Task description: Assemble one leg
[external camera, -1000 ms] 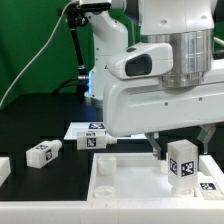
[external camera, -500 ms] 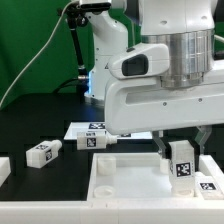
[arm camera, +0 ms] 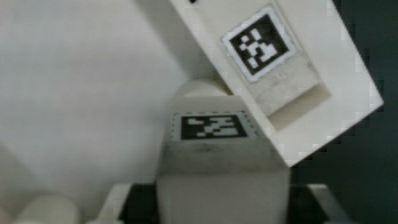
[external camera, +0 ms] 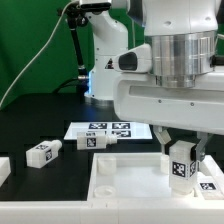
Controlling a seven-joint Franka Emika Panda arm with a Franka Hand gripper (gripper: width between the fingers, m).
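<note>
My gripper [external camera: 181, 160] is shut on a leg [external camera: 182, 162], a stubby white block with a black-and-white tag, and holds it upright in the near right corner of the large white tray-like piece [external camera: 125, 185]. In the wrist view the leg [arm camera: 217, 140] fills the space between my fingers [arm camera: 125, 200], its tagged end pointing at the white piece [arm camera: 71, 90]. Two more legs lie on the black table at the exterior view's left: one [external camera: 43, 153] near the edge and one [external camera: 95, 141] by the marker board.
The marker board [external camera: 105, 128] lies on the black table behind the tray-like piece. A small white part [external camera: 4, 170] sits at the exterior view's left edge. A tagged piece [external camera: 208, 186] rests at the tray's right.
The gripper has turned in place, with the leg still at the tray-like piece's corner. More of the marker board is uncovered.
</note>
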